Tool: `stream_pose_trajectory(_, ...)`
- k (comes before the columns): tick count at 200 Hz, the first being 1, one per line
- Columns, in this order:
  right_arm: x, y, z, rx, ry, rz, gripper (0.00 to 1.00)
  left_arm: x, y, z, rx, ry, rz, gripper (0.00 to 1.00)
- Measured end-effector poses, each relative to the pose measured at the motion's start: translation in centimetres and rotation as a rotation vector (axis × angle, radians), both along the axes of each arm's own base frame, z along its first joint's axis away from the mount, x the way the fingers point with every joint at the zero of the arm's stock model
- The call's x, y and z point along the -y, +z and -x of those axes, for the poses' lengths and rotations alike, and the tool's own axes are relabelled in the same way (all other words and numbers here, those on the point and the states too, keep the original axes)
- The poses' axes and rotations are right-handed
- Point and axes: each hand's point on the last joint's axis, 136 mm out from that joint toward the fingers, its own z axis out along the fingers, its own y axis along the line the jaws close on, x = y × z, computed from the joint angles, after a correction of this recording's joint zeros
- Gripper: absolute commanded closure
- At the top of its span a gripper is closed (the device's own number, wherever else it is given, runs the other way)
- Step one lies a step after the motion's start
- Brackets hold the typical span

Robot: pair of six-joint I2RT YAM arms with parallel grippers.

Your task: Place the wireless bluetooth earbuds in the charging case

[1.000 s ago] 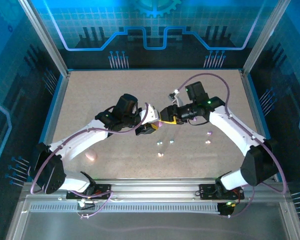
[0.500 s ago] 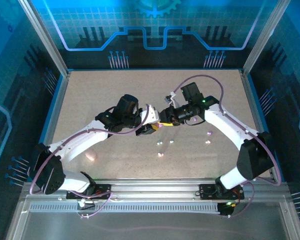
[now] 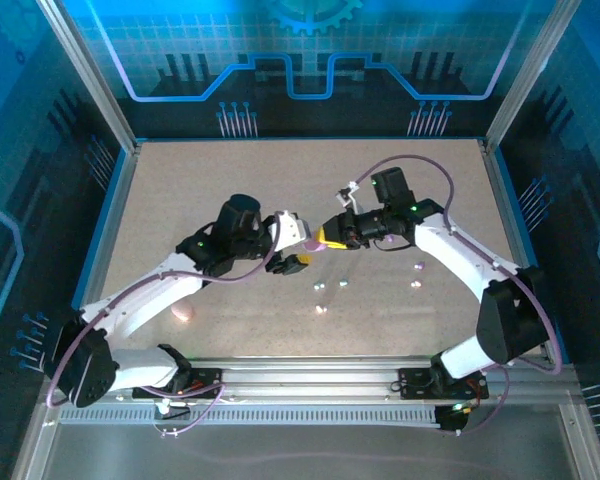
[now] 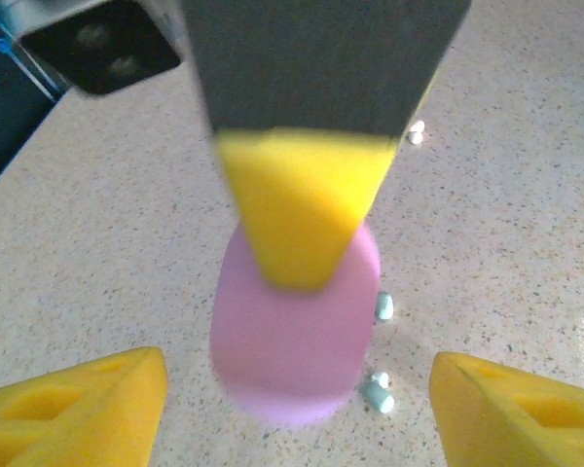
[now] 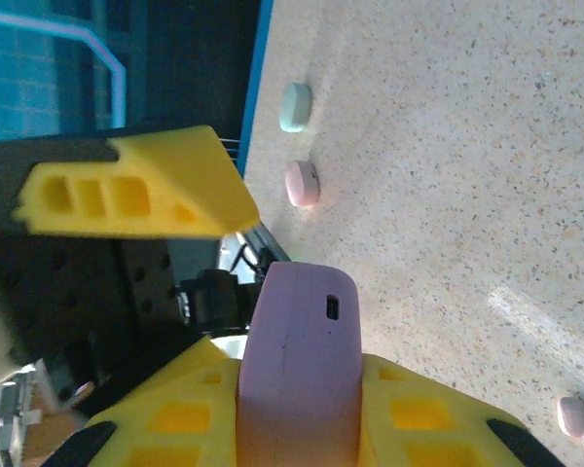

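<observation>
Top external view: both arms reached in to the middle of the table (image 3: 180,190), their grippers nose to nose.
The left arm ran up from its near-left base with the wrist turned rightward. The right arm rose from the near-right base, bent at the elbow by the table's right edge and pointed its wrist left. From the left wrist, the left gripper (image 4: 299,375) stood wide open, its yellow fingers (image 4: 88,409) well apart on either side of the pink case (image 4: 290,355) and clear of it. The right gripper (image 3: 327,238) had hold of that case, clamped edge-on between its fingers, the charging port facing its own camera. Loose earbuds (image 4: 384,306) lay on the table just beside the case, with others nearer the right arm. A second pink case (image 3: 183,313) sat by the left arm.
</observation>
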Motion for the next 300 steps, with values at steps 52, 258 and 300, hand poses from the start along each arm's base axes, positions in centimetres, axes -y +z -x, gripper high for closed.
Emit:
stream_pose_trajectory(52,1.6,4.2,-1.4,0.023,-0.052,-0.208,0.88,-1.7,1.2,-0.9,-0.017,0.064,0.254,0.27)
stream_pose_trajectory(258,0.0,8.6,0.0,0.03,0.051,-0.347,0.85,1.9,7.9,-0.5,0.077,-0.129,0.566,0.47)
stream_pose_trajectory(300,0.0,8.7,0.1,0.029,0.06,-0.349,0.84,2.0,8.1,-0.4,0.067,-0.134,0.571,0.58)
